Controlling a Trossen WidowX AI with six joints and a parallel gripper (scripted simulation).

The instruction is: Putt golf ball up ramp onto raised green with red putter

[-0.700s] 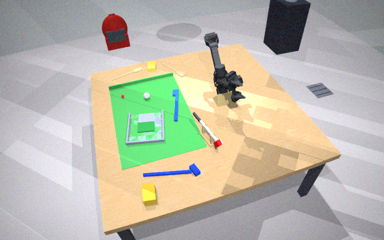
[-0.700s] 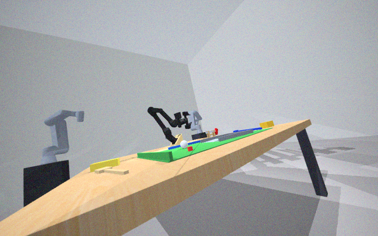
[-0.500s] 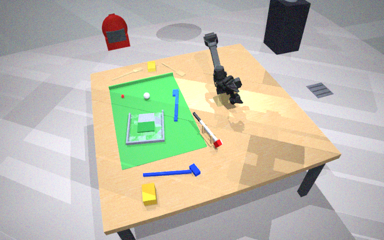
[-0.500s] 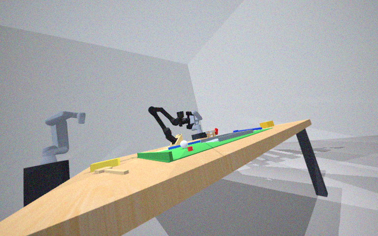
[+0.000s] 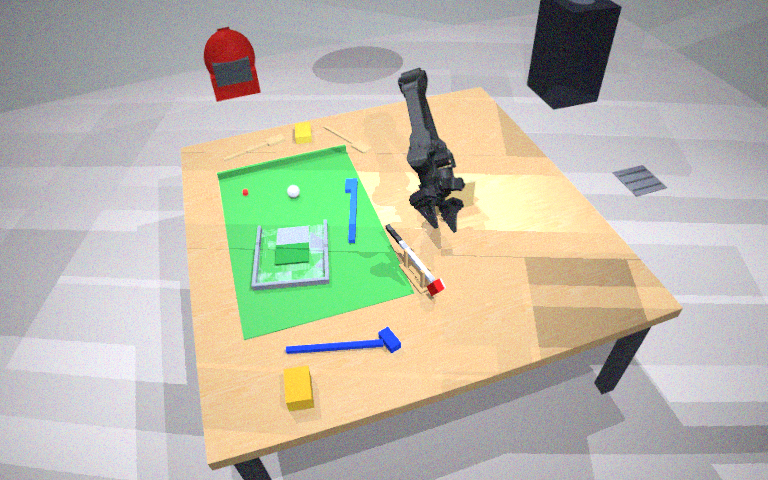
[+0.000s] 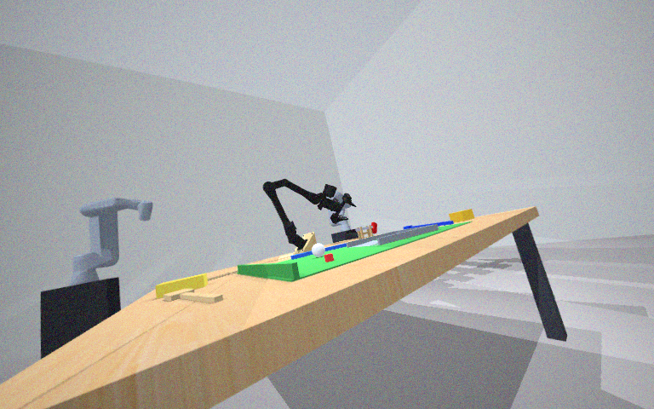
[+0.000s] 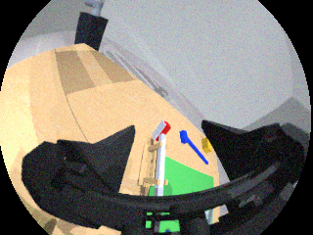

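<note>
The red putter (image 5: 419,261) (image 7: 160,164) lies on a small wooden rack (image 5: 422,278) (image 6: 364,232) (image 7: 155,146) at the mat's right edge in the top view, with a black grip, white shaft and red-and-white head. My gripper (image 5: 444,229) (image 6: 350,212) (image 7: 168,125) is open and empty, above the table to the right of the putter's grip end. The white golf ball (image 5: 292,191) (image 6: 318,250) sits on the green mat (image 5: 328,308) (image 6: 308,269). A pale ramp (image 5: 292,234) and a darker green patch (image 5: 291,253) lie within a grey-walled frame (image 5: 291,284).
A light blue putter (image 5: 352,215) lies on the mat, near a small red marker (image 5: 245,192) (image 6: 329,257). A dark blue putter (image 5: 339,345) (image 7: 196,148) and yellow block (image 5: 298,387) lie in front. Another yellow block (image 5: 303,133) and wooden sticks (image 5: 254,147) lie behind.
</note>
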